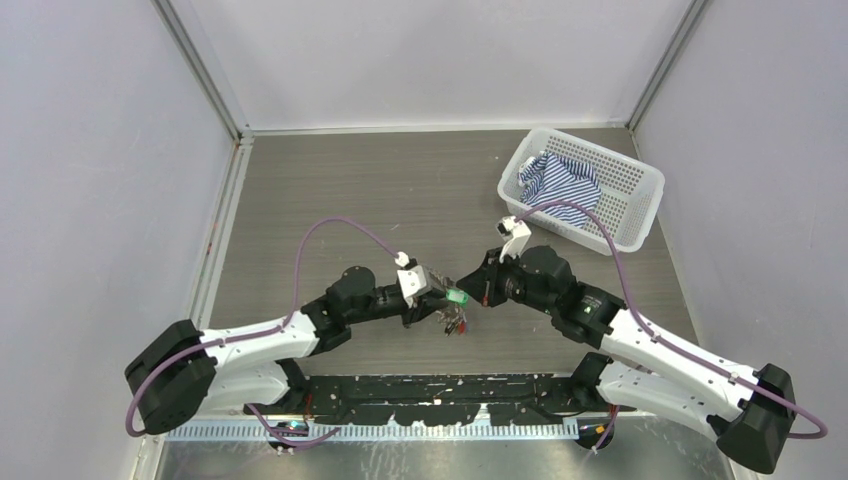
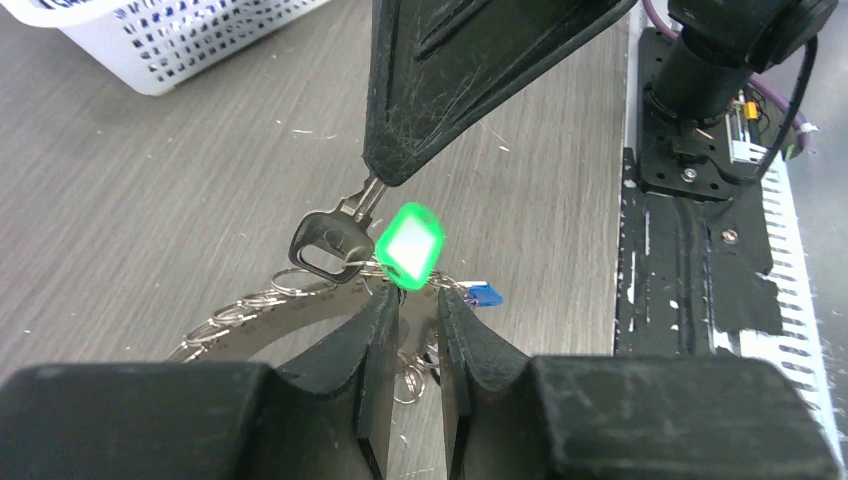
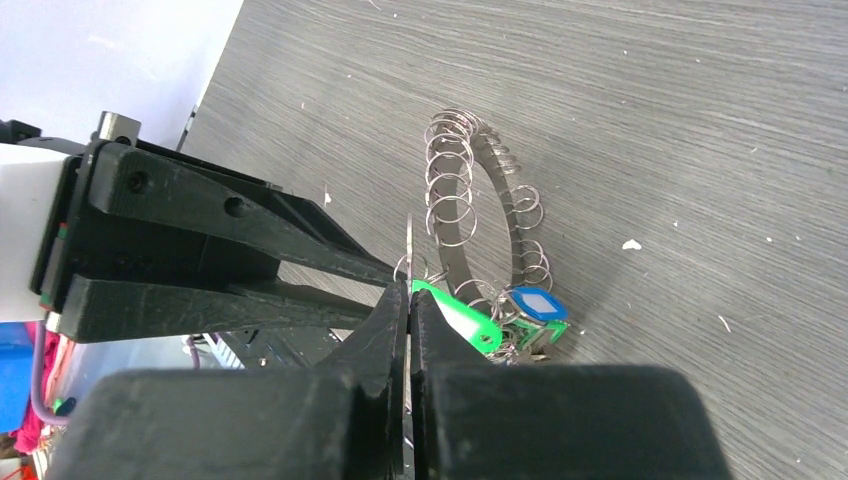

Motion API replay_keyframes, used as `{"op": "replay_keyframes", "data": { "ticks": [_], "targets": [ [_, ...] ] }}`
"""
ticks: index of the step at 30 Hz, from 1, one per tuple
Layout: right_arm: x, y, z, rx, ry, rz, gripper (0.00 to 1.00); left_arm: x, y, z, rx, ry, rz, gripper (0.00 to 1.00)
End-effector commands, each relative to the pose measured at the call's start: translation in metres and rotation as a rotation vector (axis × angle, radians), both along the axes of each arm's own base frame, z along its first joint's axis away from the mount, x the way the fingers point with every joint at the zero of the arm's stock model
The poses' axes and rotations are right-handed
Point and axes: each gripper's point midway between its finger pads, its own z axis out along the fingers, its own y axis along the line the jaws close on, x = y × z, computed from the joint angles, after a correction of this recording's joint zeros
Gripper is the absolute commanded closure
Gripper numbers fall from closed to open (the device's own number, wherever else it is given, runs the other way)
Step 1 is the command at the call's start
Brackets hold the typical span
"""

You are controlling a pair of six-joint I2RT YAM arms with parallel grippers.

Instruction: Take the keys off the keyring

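The keyring (image 3: 503, 200) is a flat grey metal ring hung with small wire loops. It is held tilted just above the table, and it also shows in the left wrist view (image 2: 270, 325). My left gripper (image 2: 415, 300) is part open around its band. A green tag (image 2: 410, 247), a blue tag (image 3: 538, 303) and more keys (image 1: 456, 322) hang from it. My right gripper (image 3: 408, 295) is shut on the blade of a black-headed key (image 2: 325, 248), which is still linked to the ring. In the top view, the left gripper (image 1: 438, 298) and right gripper (image 1: 472, 295) meet tip to tip.
A white perforated basket (image 1: 640, 190) holding a striped cloth (image 1: 560, 180) stands at the back right. The black base plate (image 1: 440, 390) of the arms runs along the near edge. Grey walls close in the sides and back.
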Motion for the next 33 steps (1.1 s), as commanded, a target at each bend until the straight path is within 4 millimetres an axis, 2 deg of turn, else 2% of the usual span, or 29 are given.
{"op": "replay_keyframes", "data": {
  "ticks": [1,5,11,15,17,20,22,24,27,33],
  "targets": [
    [0.008,0.000,0.016,0.091,-0.064,-0.048,0.99,-0.013,-0.007,0.014,-0.004,0.031,-0.058,0.78],
    [0.007,0.002,0.003,0.119,-0.047,-0.049,0.99,-0.014,-0.013,0.019,-0.004,0.029,-0.065,0.78],
    [0.000,0.005,-0.011,0.170,-0.017,-0.030,0.99,-0.008,-0.028,0.015,0.070,0.028,-0.054,0.78],
    [-0.001,0.004,-0.017,0.181,-0.010,-0.040,0.99,0.000,-0.034,0.018,0.093,0.042,-0.013,0.85],
    [-0.001,0.002,-0.017,0.183,-0.019,-0.047,0.99,0.014,-0.027,0.022,0.089,0.046,0.090,0.86],
    [-0.001,0.000,-0.013,0.193,-0.033,-0.050,0.99,0.029,-0.006,0.036,0.026,0.045,0.239,0.78],
    [-0.003,0.001,-0.011,0.198,-0.040,-0.037,0.99,0.034,0.007,0.038,0.017,0.046,0.305,0.72],
    [-0.006,0.002,-0.007,0.211,-0.048,-0.021,0.99,0.038,0.018,0.029,0.053,0.062,0.349,0.72],
    [-0.011,0.001,0.010,0.248,-0.088,0.006,0.99,0.045,0.035,0.012,0.110,0.085,0.417,0.74],
    [-0.020,-0.002,0.038,0.313,-0.169,0.053,0.99,0.046,0.046,-0.007,0.140,0.100,0.445,0.72]
  ]
}}
